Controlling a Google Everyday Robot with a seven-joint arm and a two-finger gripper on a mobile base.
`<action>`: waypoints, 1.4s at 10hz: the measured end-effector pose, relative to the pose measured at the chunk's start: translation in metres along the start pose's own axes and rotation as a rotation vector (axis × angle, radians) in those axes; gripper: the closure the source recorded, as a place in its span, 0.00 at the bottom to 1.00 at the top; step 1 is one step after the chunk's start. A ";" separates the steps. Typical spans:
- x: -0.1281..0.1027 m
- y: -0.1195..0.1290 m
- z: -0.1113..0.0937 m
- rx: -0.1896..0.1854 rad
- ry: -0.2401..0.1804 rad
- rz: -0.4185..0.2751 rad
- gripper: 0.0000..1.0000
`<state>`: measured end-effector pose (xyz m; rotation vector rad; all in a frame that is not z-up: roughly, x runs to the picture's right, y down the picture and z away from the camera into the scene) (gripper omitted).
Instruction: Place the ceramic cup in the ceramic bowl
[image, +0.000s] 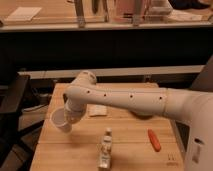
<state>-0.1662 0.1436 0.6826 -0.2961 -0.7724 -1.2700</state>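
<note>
A wooden table (125, 135) stands before dark shelving. The gripper (70, 115), over the table's left side, pinches the ceramic cup (61, 119), which is lifted and tilted, its axis slanting and its mouth facing up and leftward. Nearby stand a small white bottle (105, 148) and an orange carrot (154, 139).

Office or lab: wooden table (75, 150), glass partition (60, 10); gripper (67, 116) over table.
</note>
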 end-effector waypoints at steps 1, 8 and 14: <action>0.005 0.002 -0.002 0.001 0.003 0.006 0.96; 0.030 0.020 -0.017 0.003 0.019 0.034 0.96; 0.052 0.051 -0.030 0.014 0.031 0.078 0.96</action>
